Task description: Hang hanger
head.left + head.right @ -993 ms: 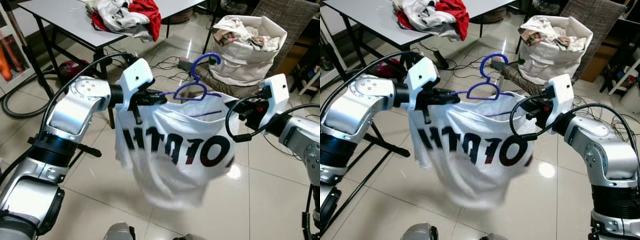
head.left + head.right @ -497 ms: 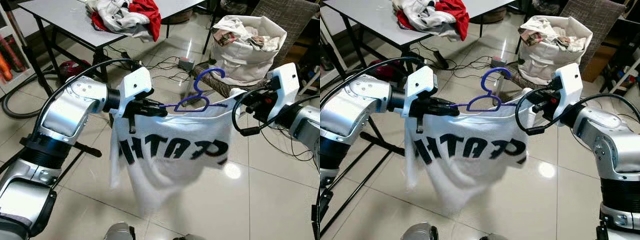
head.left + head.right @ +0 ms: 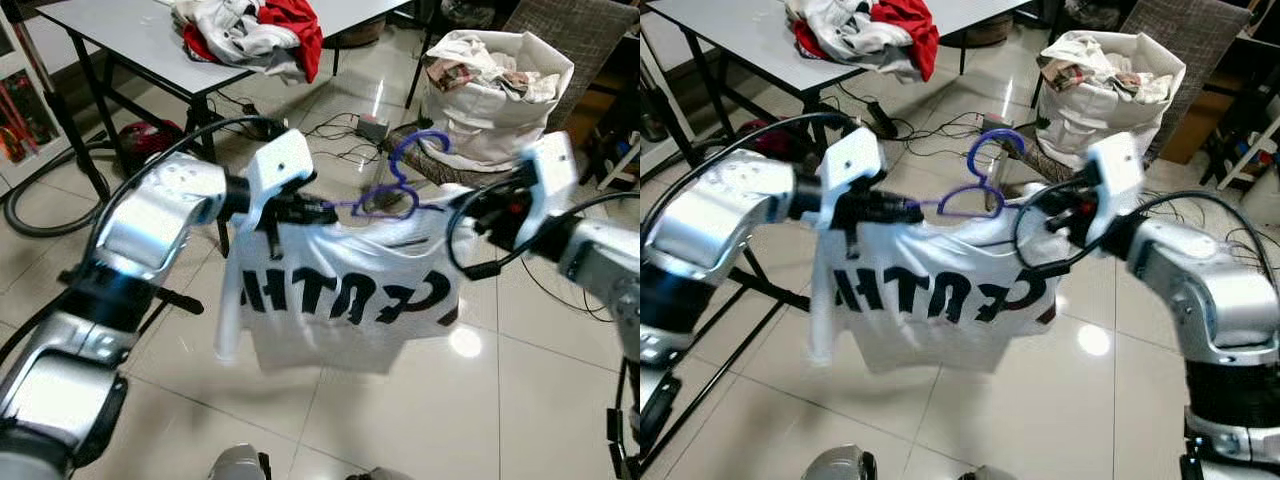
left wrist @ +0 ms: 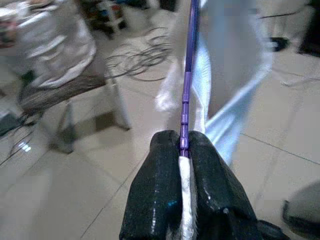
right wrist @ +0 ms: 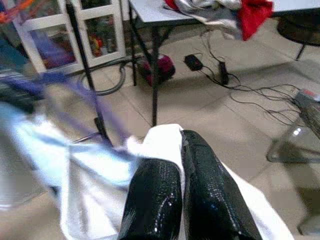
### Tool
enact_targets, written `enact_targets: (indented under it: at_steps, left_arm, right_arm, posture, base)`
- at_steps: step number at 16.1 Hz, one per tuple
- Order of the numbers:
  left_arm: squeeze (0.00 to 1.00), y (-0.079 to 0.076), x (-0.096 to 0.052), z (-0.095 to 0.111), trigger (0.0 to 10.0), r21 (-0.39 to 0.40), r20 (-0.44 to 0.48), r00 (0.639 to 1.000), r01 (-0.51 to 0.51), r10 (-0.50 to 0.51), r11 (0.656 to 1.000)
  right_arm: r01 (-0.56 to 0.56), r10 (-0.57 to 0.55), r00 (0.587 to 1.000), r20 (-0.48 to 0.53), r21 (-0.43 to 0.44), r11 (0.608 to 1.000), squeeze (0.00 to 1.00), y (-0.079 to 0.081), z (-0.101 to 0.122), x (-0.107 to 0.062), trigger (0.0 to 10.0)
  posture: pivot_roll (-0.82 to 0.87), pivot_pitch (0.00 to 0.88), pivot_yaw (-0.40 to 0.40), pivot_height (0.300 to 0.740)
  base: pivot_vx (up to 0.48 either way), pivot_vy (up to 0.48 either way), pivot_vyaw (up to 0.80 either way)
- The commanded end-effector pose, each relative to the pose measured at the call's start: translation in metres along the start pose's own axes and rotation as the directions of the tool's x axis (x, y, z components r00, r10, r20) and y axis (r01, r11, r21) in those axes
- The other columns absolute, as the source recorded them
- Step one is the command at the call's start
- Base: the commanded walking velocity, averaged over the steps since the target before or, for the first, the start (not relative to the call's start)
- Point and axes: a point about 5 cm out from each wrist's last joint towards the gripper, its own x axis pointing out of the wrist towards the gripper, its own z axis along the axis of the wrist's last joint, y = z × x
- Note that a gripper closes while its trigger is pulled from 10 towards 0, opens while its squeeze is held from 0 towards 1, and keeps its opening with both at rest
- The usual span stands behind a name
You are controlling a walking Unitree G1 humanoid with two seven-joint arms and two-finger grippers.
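Observation:
A purple hanger (image 3: 396, 190) carries a white T-shirt (image 3: 345, 300) with black letters, held in the air between my two arms. My left gripper (image 3: 318, 210) is shut on the hanger's arm and the shirt's shoulder, seen close in the left wrist view with the purple hanger (image 4: 189, 65) and cloth pinched between the fingers (image 4: 160, 200). My right gripper (image 3: 472, 205) is shut on the shirt's other shoulder; white cloth (image 5: 160, 142) sits between its fingers (image 5: 205, 195). The hook points up and away from me.
A grey table (image 3: 130, 45) with a heap of clothes (image 3: 255, 30) stands at the back left. A full white bag (image 3: 500, 85) rests on a stool at the back right. Cables (image 3: 330, 125) and a vacuum hose (image 3: 40, 200) lie on the tiled floor.
Both arms have swung the hanger and shirt; the shirt has flared up and turned, and its letters now show differently. The right arm has moved in toward the left. Both grips hold.

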Motion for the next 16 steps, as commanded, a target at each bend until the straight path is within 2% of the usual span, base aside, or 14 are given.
enact_targets:
  at_steps: [1, 2, 4, 7, 8, 9, 10, 13, 16]
  left_arm:
    - [0.00, 0.014, -0.005, 0.009, 10.0, 0.015, 0.009, 0.995, -0.100, 0.100, 0.995]
    - [0.00, 0.018, -0.008, 0.011, 10.0, 0.010, 0.020, 0.992, -0.122, 0.121, 0.993]
    - [0.00, 0.016, -0.010, 0.014, 10.0, 0.006, 0.042, 0.995, -0.090, 0.090, 0.996]
    - [0.00, 0.020, -0.010, 0.012, 10.0, 0.002, 0.041, 0.992, -0.121, 0.121, 0.993]
    - [0.00, 0.020, -0.011, 0.015, 10.0, 0.010, 0.063, 0.992, -0.108, 0.107, 0.994]
    - [0.00, 0.018, -0.012, 0.017, 10.0, 0.029, 0.071, 0.994, -0.084, 0.082, 0.996]
    - [0.00, 0.016, -0.012, 0.017, 10.0, 0.034, 0.072, 0.995, -0.069, 0.066, 0.997]
    - [0.00, 0.016, -0.014, 0.019, 10.0, 0.028, 0.095, 0.994, -0.064, 0.061, 0.998]
    - [0.00, 0.027, -0.018, 0.028, 10.0, 0.013, 0.149, 0.981, -0.130, 0.127, 0.991]
  right_arm:
    - [-0.018, 0.018, 1.000, 0.012, -0.008, 1.000, 0.00, 0.005, 0.004, -0.002, 0.0]
    - [-0.012, 0.012, 1.000, 0.011, -0.004, 1.000, 0.00, 0.005, 0.002, -0.003, 0.0]
    - [-0.002, 0.002, 1.000, 0.002, -0.002, 1.000, 0.00, 0.004, 0.000, -0.005, 0.0]
    - [0.013, -0.013, 1.000, -0.007, -0.021, 1.000, 0.00, 0.004, 0.000, -0.005, 0.0]
    - [0.033, -0.034, 0.999, -0.006, -0.011, 0.999, 0.00, 0.001, 0.000, -0.005, 10.0]
    - [0.037, -0.037, 0.999, 0.005, 0.011, 0.999, 0.20, 0.000, 0.002, -0.005, 10.0]
    - [0.040, -0.040, 0.999, 0.009, 0.016, 0.999, 1.00, -0.001, 0.003, -0.005, 10.0]
    - [0.026, -0.026, 0.999, 0.025, 0.015, 1.000, 1.00, -0.003, 0.008, -0.008, 10.0]
    - [-0.013, 0.013, 1.000, 0.018, 0.000, 1.000, 1.00, -0.001, 0.010, -0.013, 10.0]
  posture:
    - [-0.03, 0.022, -0.049, 0.740]
    - [-0.04, 0.020, -0.047, 0.740]
    - [-0.04, 0.016, -0.049, 0.740]
    - [-0.04, 0.009, -0.051, 0.740]
    - [-0.04, 0.007, -0.051, 0.740]
    - [-0.04, 0.007, -0.051, 0.740]
    - [-0.04, 0.006, -0.051, 0.740]
    - [-0.04, 0.007, -0.051, 0.740]
    - [-0.04, 0.012, -0.052, 0.740]
  base:
    - [0.000, 0.000, 0.00]
    - [0.000, 0.000, 0.00]
    - [0.000, 0.000, 0.00]
    - [0.000, 0.000, 0.00]
    - [0.000, 0.000, 0.00]
    - [0.000, 0.000, 0.00]
    - [0.000, 0.000, 0.00]
    - [0.000, 0.000, 0.00]
    - [0.000, 0.000, 0.00]
